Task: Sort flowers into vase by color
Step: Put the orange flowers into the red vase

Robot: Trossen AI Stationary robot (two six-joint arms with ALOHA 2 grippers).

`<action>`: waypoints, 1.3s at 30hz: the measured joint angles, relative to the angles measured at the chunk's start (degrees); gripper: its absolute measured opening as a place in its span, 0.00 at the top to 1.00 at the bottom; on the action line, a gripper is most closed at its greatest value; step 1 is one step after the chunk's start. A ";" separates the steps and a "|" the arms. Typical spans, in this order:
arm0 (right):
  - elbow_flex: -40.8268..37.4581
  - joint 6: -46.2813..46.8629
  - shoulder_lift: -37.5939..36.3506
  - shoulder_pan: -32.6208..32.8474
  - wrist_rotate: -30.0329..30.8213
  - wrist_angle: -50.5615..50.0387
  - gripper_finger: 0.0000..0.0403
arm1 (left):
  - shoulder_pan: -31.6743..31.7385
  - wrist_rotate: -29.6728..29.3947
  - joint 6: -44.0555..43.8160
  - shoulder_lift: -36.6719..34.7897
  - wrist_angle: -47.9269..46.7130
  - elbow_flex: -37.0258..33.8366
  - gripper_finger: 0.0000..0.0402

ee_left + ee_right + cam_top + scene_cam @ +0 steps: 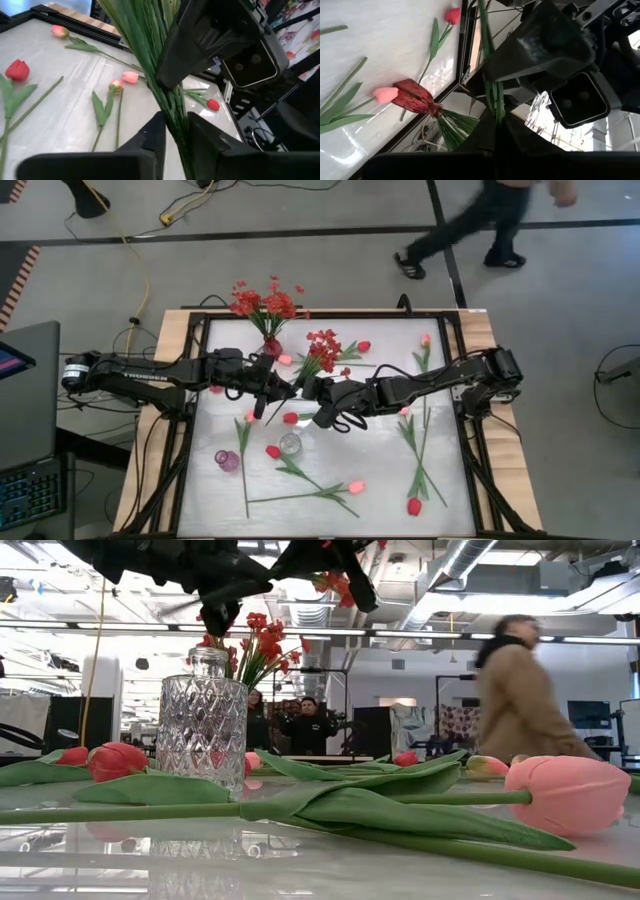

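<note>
Both grippers meet at frame centre; left gripper and right gripper jaws each clench the red spray stems above the white worktop; tulips scattered lower right; a person passes behind.

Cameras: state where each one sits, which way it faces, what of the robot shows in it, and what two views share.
High view: overhead, straight down; both arms meet mid-table, left gripper and right gripper at the red spray.
Low view: table height, level across; clear vase, pink tulip, arms overhead.
Left wrist view: on the left arm; its fingers flank the spray's stems.
Right wrist view: on the right arm; red vase beyond.
Shared: both wrist views show the stems and the opposite gripper.
</note>
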 joint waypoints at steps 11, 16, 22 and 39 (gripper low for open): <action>0.09 0.04 -0.09 0.09 -1.76 -1.76 0.74 | -0.02 -1.14 1.20 0.02 -0.10 -0.06 0.98; 0.02 2.09 -0.02 0.61 -2.73 -2.54 0.58 | 0.00 -4.77 1.28 0.01 1.11 0.01 0.99; 0.02 11.95 0.02 2.21 -2.73 -2.46 0.40 | 0.71 -6.94 2.67 -0.04 0.62 1.54 0.99; -0.04 59.14 -5.22 -0.39 -7.95 -33.68 0.41 | -0.48 -31.59 26.62 -11.86 16.14 -5.83 0.99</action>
